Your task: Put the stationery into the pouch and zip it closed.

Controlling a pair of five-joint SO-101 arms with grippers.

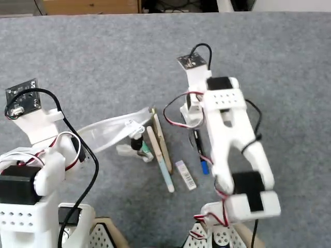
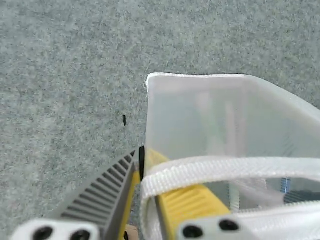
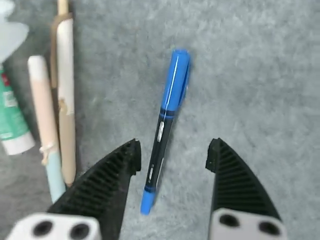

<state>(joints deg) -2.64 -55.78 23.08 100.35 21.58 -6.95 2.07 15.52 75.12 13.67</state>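
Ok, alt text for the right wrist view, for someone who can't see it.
The right claw hangs open above a blue pen lying on the grey table, jaws spread to either side of it. Beside the pen lie a tan stick, a cream and pale blue pen and a green-labelled tube.

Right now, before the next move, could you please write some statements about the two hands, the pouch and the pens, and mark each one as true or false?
1. The left hand is shut on the edge of the white pouch. True.
2. The right hand is shut on the blue pen. False: it is open, with the pen lying below it on the grey carpet.
3. The blue pen is already inside the pouch. False: it lies outside it.
4. A pale pen lies beside the blue pen without touching it. True.
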